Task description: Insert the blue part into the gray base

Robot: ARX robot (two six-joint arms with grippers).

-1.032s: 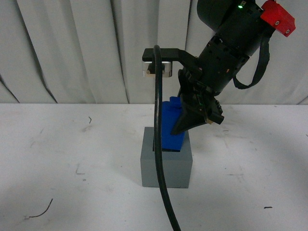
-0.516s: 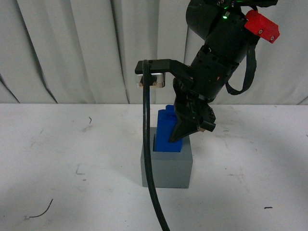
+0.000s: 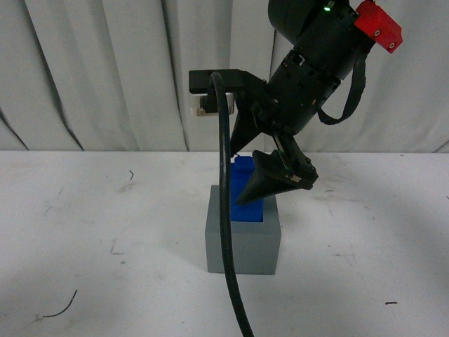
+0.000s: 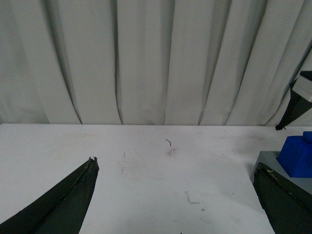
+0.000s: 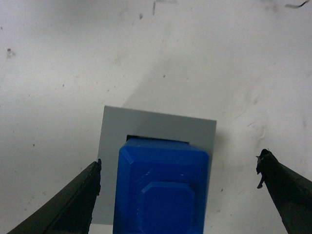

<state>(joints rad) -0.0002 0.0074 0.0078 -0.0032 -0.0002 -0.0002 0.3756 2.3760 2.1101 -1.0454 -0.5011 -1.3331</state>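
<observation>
The blue part (image 3: 242, 196) stands upright in the square recess of the gray base (image 3: 242, 242) at the middle of the white table. My right gripper (image 3: 263, 165) hangs just above it, open, with one finger on each side of the part and touching nothing. In the right wrist view the blue part (image 5: 161, 187) and its top knob sit inside the gray base (image 5: 158, 124), with my open right gripper (image 5: 179, 165) wide of both. My left gripper (image 4: 175, 168) is open and empty over the bare table. The blue part (image 4: 297, 156) and gray base (image 4: 269, 161) show at that view's edge.
A black cable (image 3: 226, 232) hangs from the right arm in front of the base. A pleated grey curtain (image 3: 105, 70) closes off the back. The white table (image 3: 84, 239) carries small scuffs and a short dark thread (image 3: 59, 307) at the front left.
My right gripper has opened and let go of the blue part. The blue part has dropped lower into the gray base's recess.
</observation>
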